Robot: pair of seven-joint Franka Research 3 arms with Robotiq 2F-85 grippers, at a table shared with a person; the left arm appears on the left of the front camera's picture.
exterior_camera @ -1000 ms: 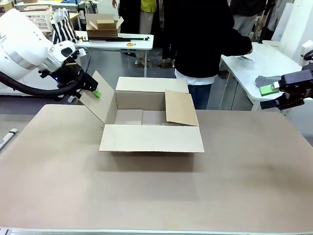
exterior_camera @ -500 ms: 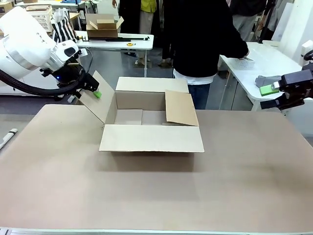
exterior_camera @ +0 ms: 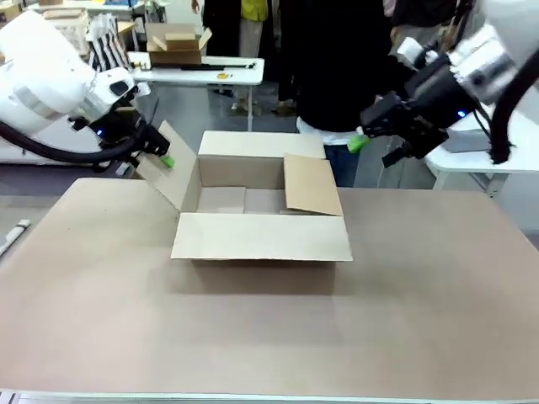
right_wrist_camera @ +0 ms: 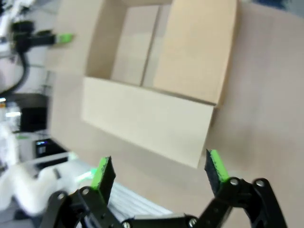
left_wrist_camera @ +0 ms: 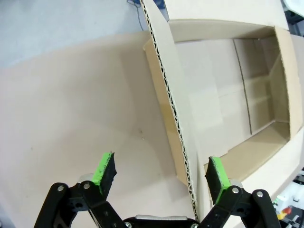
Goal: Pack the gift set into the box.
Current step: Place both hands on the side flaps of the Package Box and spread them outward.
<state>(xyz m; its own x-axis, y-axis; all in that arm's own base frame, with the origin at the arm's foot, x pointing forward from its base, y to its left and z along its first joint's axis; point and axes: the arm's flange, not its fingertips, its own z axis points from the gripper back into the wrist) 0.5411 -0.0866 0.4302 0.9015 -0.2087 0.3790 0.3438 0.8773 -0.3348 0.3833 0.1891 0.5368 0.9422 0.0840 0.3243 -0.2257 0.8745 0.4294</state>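
The box (exterior_camera: 261,236) stands open in the middle of the table, and its inside (left_wrist_camera: 228,90) shows bare cardboard. Its left flap (exterior_camera: 168,172) stands up and out. My left gripper (exterior_camera: 162,155) is open, and the flap's corrugated edge (left_wrist_camera: 183,156) runs between its fingers (left_wrist_camera: 105,171). The right flap (exterior_camera: 312,187) leans inward over the box. My right gripper (exterior_camera: 369,139) hangs open above the box's far right corner with nothing in it; its wrist view looks down on the box (right_wrist_camera: 147,118). A grey pouch-like thing (exterior_camera: 466,140) lies on the white side table, partly behind my right arm.
A person in black (exterior_camera: 337,67) stands at the far side behind the box. The white side table (exterior_camera: 497,156) is at the right. Another table (exterior_camera: 202,69) with a small carton (exterior_camera: 175,44) stands behind on the left. Bare tabletop (exterior_camera: 269,337) spreads in front of the box.
My right arm has swung in from the far right edge to above the box's far right corner. The left gripper has stayed at the left flap.
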